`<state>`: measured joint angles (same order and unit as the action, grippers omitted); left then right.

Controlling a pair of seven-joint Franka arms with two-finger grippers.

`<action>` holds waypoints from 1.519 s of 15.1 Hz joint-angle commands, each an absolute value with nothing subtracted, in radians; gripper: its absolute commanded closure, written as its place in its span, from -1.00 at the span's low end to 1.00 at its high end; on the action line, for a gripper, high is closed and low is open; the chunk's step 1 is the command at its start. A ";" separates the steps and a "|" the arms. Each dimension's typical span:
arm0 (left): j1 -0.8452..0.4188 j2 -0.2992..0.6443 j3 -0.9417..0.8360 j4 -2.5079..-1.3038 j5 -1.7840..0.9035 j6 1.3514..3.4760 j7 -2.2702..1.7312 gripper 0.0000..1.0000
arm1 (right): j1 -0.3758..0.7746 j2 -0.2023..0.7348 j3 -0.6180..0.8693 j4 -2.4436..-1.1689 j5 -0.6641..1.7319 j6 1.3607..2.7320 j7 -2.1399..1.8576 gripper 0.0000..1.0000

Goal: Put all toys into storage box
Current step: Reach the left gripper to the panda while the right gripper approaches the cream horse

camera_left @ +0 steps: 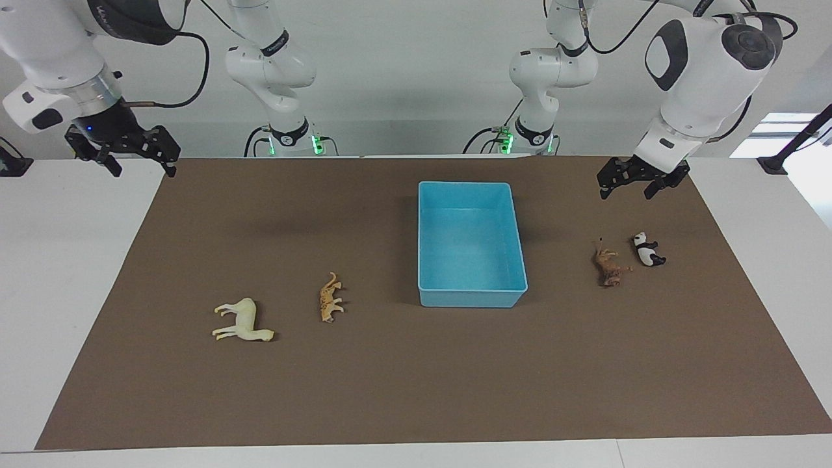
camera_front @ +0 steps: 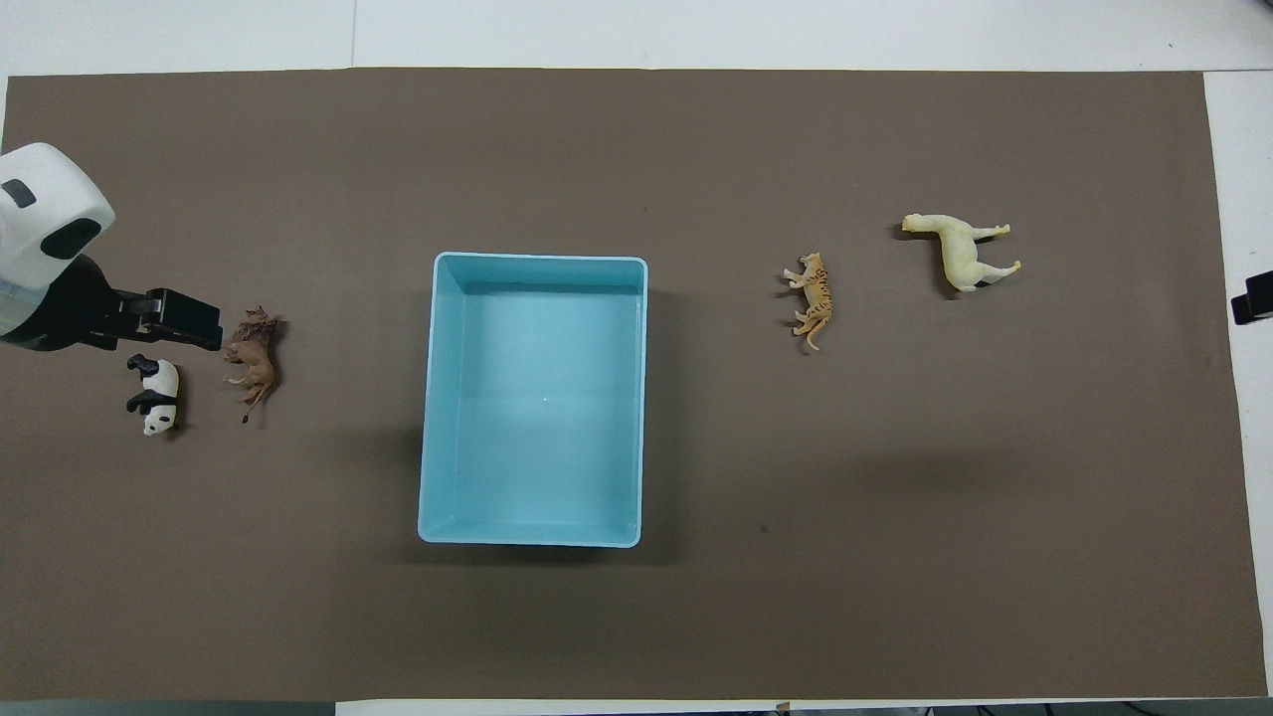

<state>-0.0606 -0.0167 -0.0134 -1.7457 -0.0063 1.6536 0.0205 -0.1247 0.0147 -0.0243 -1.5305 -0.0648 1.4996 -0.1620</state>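
Note:
The light blue storage box point(camera_left: 471, 297) stands empty mid-mat; it also shows in the overhead view point(camera_front: 429, 398). The cream llama point(camera_left: 242, 320) point(camera_front: 960, 249) and the tan spotted cat point(camera_left: 330, 298) point(camera_front: 814, 298) lie toward the right arm's end. The brown animal point(camera_left: 608, 263) point(camera_front: 254, 360) and the panda point(camera_left: 647, 249) point(camera_front: 156, 395) lie toward the left arm's end. My left gripper point(camera_left: 627, 188) point(camera_front: 184, 320) is open and empty, raised over the mat by these two. My right gripper point(camera_left: 144, 164) point(camera_front: 1251, 298) is open and empty, waiting over the mat's edge at its end.
A brown mat point(camera_left: 416, 377) covers most of the white table point(camera_left: 65, 273). All four figurines lie on their sides on the mat, apart from the box. The arm bases point(camera_left: 292, 136) stand at the robots' edge of the table.

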 commanded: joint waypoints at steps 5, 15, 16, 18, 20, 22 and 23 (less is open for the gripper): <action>-0.064 -0.028 -0.011 -1.749 0.005 1.657 0.011 -1.00 | -0.144 0.008 -0.009 -1.545 -0.071 1.490 -0.114 -1.00; -0.064 -0.028 -0.011 -1.749 0.005 1.657 0.011 -1.00 | -0.085 -0.025 -0.008 -1.813 -0.081 1.764 -0.114 -1.00; -0.064 -0.028 -0.011 -1.749 0.005 1.655 0.011 -1.00 | -0.075 0.001 -0.006 -1.815 -0.081 1.794 -0.114 -1.00; -0.064 -0.028 -0.011 -1.749 0.005 1.655 0.011 -1.00 | -0.071 0.081 -0.006 -1.812 -0.071 1.857 -0.113 -1.00; -0.063 -0.028 -0.011 -1.749 0.005 1.655 0.011 -1.00 | -0.063 0.161 -0.006 -1.813 -0.069 1.968 -0.117 -1.00; -0.061 -0.040 -0.008 -1.758 0.005 1.646 0.011 -1.00 | -0.054 0.221 -0.006 -1.815 -0.069 2.052 -0.123 -1.00; -0.063 -0.040 -0.008 -1.758 0.005 1.647 0.011 -1.00 | -0.052 0.244 -0.006 -1.815 -0.069 2.086 -0.127 -1.00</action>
<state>-0.0605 -0.0171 -0.0117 -1.7458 -0.0063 1.6509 0.0205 -0.0528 0.2005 -0.0096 -1.8225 -0.0654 2.0308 -0.1256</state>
